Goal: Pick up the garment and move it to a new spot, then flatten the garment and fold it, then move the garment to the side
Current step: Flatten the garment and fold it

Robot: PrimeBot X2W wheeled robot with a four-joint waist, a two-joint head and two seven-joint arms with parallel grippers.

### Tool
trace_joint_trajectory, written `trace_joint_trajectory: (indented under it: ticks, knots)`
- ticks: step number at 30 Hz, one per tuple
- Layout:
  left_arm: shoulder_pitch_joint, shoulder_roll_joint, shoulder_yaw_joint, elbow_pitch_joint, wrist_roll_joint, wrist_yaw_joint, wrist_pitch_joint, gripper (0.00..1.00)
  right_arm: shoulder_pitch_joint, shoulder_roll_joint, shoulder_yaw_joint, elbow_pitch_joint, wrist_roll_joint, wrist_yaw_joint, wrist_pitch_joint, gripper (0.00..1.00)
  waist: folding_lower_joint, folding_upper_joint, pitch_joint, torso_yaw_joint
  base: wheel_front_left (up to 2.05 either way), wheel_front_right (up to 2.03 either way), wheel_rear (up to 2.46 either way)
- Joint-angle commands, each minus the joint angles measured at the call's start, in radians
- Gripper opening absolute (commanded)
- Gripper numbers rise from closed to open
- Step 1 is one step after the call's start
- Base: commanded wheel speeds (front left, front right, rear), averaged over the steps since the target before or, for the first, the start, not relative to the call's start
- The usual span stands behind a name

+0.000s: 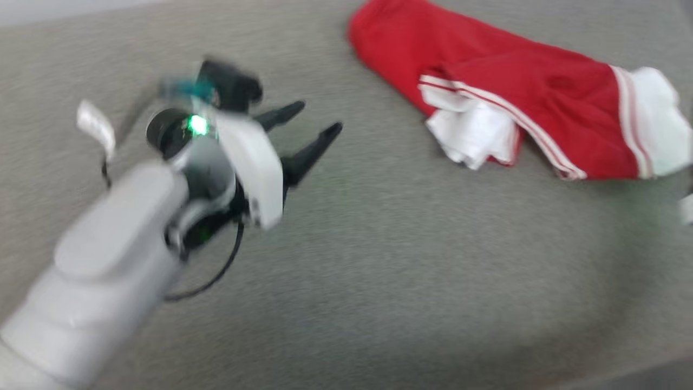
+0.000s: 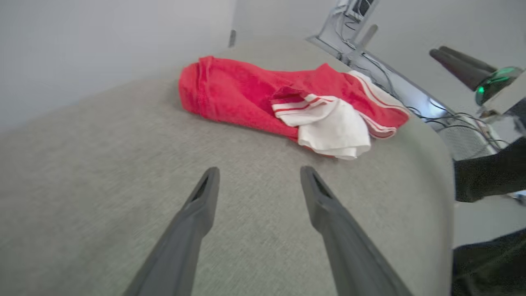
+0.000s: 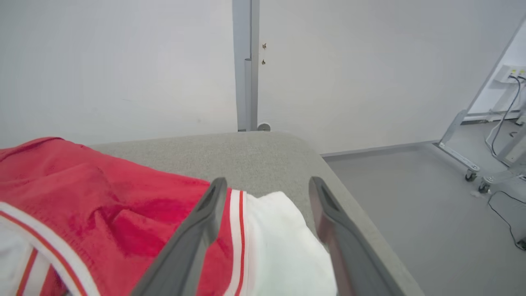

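**Garment** (image 1: 520, 86): red, bunched, lying on the far right part of the grey surface (image 1: 379, 271). Its long axis runs from far and middle to near and right.

**Left tool** (image 1: 319, 115): jaws spread, empty, held over bare surface. The garment lies to its right and farther off, well apart.

**Right tool** (image 3: 268, 181): jaws spread, poised at the garment's right white end panel (image 3: 283, 238), which shows between the jaws. It looks unpinched, though contact cannot be told. This is the nearer arm, but the pick-up likely falls to the left one.

**Hard to make out:** the head view is smeared. The garment's right end is cut by the frame edge. A white flap (image 2: 333, 131) folds over the middle, hiding the layers beneath and the true outline.
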Motion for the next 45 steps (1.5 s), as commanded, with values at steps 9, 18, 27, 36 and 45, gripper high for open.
trace_joint_trajectory:
  ticks: [9, 18, 27, 36, 45]
  knots:
    - [-0.264, -0.040, -0.114, 0.179, -0.280, -0.001, 0.383, 1.00, 0.139, 0.177, -0.044, -0.232, -0.120, 0.000, -0.005, 1.00, 0.0000, 0.0000, 0.075, -0.216, 0.00, 0.00, 0.00]
    - [-0.387, -0.097, -0.148, 0.429, -0.335, -0.002, 0.523, 1.00, 0.171, 0.275, -0.040, -0.295, -0.163, 0.000, -0.005, 1.00, 0.0000, 0.0000, 0.123, -0.327, 0.00, 0.00, 0.00]
    - [-0.405, -0.116, -0.163, 0.466, -0.383, -0.002, 0.538, 0.93, 0.179, 0.307, -0.049, -0.299, -0.179, 0.000, -0.005, 1.00, 0.0000, 0.0000, 0.134, -0.340, 0.00, 0.00, 0.00]
    - [-0.418, -0.142, -0.164, 0.455, -0.423, -0.002, 0.486, 0.00, 0.166, 0.302, -0.049, -0.302, -0.184, 0.000, -0.005, 1.00, 0.0000, 0.0000, 0.121, -0.297, 0.00, 0.00, 0.00]
    - [-0.362, -0.065, -0.160, 0.333, -0.484, -0.002, 0.430, 0.00, 0.199, 0.250, -0.076, -0.311, -0.197, 0.000, -0.004, 1.00, 0.0000, 0.0000, 0.039, -0.128, 0.00, 0.00, 0.00]
